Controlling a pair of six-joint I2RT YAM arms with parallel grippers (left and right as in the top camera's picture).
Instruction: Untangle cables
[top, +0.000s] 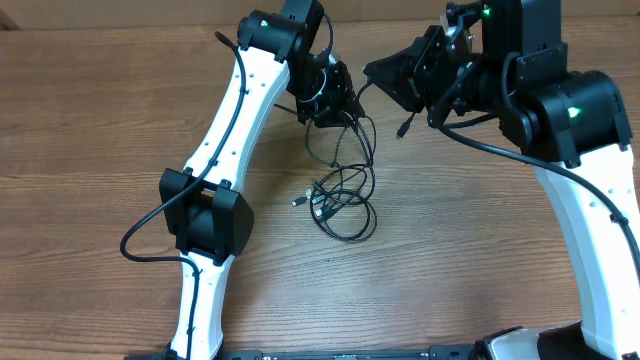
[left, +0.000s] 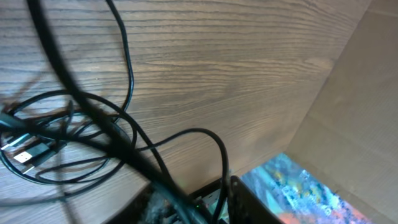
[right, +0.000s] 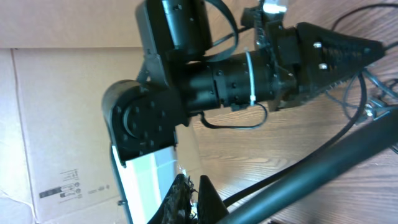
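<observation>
Cables (top: 335, 205) largely heaped in tangle on counter (top: 100, 130), few strands lifted, separation pending; right jaws clamped on one, left jaws indeterminable.

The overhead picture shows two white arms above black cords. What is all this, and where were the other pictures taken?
A robot's left arm and right arm work at a wooden table. One camera looks down from above; the other two sit on the wrists, facing each arm's jaws. On the table lies a tangle of thin black cables. The right jaws are shut, seemingly on a strand leading from it. Another strand runs to the left jaws; whether they grip it is unclear.
</observation>
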